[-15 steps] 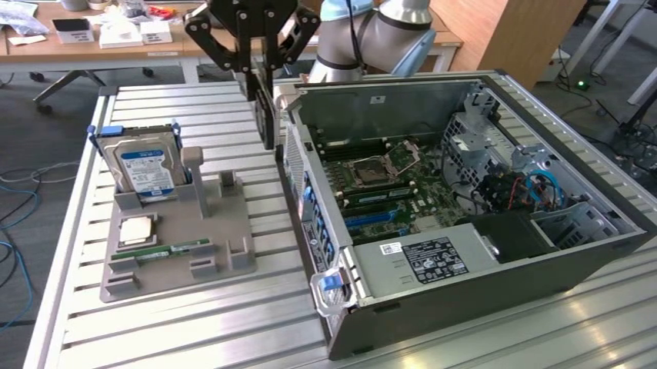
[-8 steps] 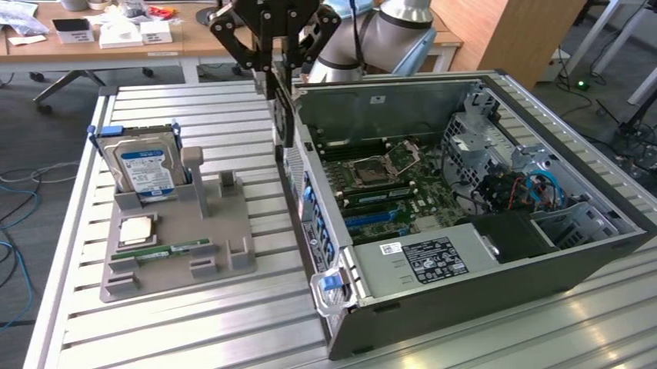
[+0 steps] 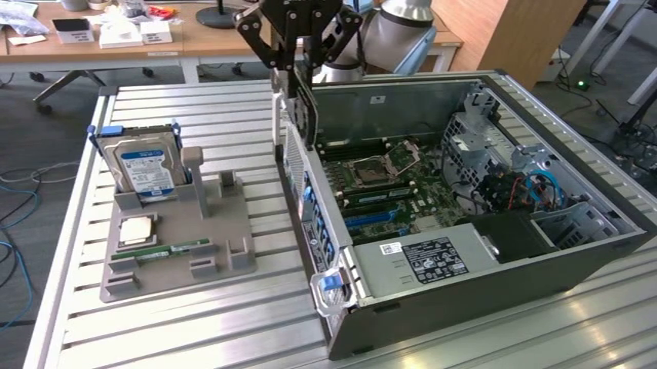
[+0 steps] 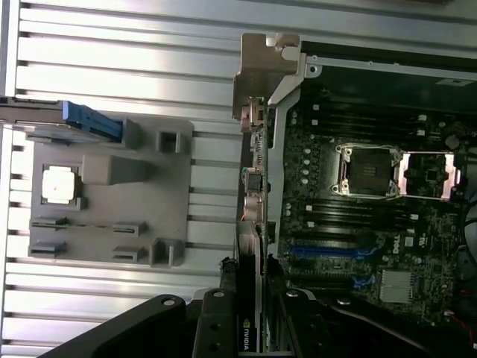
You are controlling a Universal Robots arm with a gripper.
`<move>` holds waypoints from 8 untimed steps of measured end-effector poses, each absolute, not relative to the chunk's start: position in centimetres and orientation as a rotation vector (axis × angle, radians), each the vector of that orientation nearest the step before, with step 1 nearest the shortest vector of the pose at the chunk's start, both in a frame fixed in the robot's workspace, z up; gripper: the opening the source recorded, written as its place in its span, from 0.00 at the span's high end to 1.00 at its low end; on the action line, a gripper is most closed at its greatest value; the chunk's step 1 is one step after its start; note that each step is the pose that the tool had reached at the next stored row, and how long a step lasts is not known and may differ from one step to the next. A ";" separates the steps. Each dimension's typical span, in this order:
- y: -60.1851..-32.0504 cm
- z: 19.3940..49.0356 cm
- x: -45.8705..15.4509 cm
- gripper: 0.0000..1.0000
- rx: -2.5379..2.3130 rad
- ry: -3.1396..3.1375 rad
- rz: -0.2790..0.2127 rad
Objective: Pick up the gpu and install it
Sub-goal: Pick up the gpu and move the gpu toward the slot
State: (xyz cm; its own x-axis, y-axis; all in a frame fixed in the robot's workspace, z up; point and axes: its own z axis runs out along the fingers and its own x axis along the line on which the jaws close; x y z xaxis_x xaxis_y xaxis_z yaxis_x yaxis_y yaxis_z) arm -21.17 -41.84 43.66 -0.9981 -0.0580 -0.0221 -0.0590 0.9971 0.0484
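A robot arm's black claw (image 3: 295, 73) was clamped on the gpu (image 3: 298, 115), holding the dark card on edge above the open computer case (image 3: 493, 292) on a slatted metal worktop (image 3: 205, 330). In the exterior view the card hung upright over the case's perforated wall, on the side nearest a grey holder (image 3: 175, 254). Whether it touched that wall could not be made out. Seen from the wrist, the claw (image 4: 250, 298) gripped the gpu (image 4: 250, 194) partway along its length. The card's silver bracket (image 4: 257, 74) pointed away from the fingers (image 4: 216, 321) and ran along the case's edge, just beside the motherboard (image 4: 373, 224). Inside the case, the motherboard (image 3: 401, 192) lay exposed with an uncovered processor socket (image 3: 385, 165), blue expansion slots (image 3: 375, 219) and a labelled power supply (image 3: 421, 257) near the front. On the exterior view's left, well apart from the case, the holder carried a hard drive (image 3: 144, 165) with a blue-and-white label standing upright. A square processor chip (image 3: 138, 229) lay flat in front of it, and a slim green memory stick (image 3: 175, 250) stood on its long edge.
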 end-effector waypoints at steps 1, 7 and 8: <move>-41.8 43.7 -20.8 0.74 -0.091 3.119 0.077; -41.8 43.7 -19.0 0.74 -0.091 3.119 0.077; -41.8 43.7 -18.7 0.74 -0.091 3.119 0.077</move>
State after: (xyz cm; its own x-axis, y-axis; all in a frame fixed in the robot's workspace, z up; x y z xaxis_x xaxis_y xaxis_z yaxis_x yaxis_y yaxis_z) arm -18.67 -41.84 43.66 -0.9981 -0.0580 -0.0221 -0.0591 0.9971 0.0484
